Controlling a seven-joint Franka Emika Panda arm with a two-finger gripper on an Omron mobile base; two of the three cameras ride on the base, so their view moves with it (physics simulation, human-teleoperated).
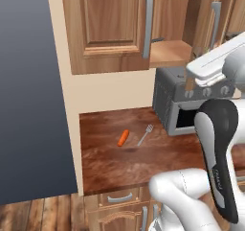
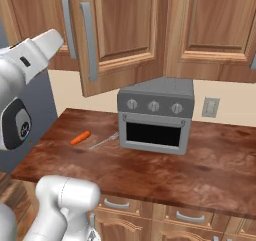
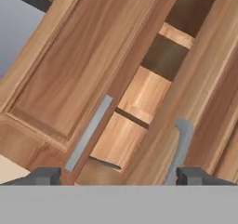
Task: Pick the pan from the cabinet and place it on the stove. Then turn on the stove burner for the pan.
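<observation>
The cabinet (image 1: 105, 28) hangs above the counter with its right door ajar and its left door shut. Between them, wooden shelves (image 3: 139, 97) show through the gap. A thin dark bar (image 1: 158, 39) lies on the lower shelf by the left door's grey handle (image 1: 148, 26); it may be the pan's handle, and the rest of the pan is hidden. The stove is out of view. My gripper (image 3: 121, 176) is open in front of the gap, nothing between its fingertips (image 3: 46, 176), with the left door's handle (image 3: 88, 132) and the right door's handle (image 3: 181, 144) just ahead. My white hand (image 2: 35, 50) is raised to the doors (image 2: 125, 35).
A boxy silver oven (image 2: 155, 115) stands on the brown counter (image 2: 210, 170) under the cabinet. A carrot (image 1: 123, 137) and a fork (image 1: 145, 134) lie to its left. A tall grey panel (image 1: 28, 91) closes off the left side. Drawers (image 2: 116, 204) sit below the counter.
</observation>
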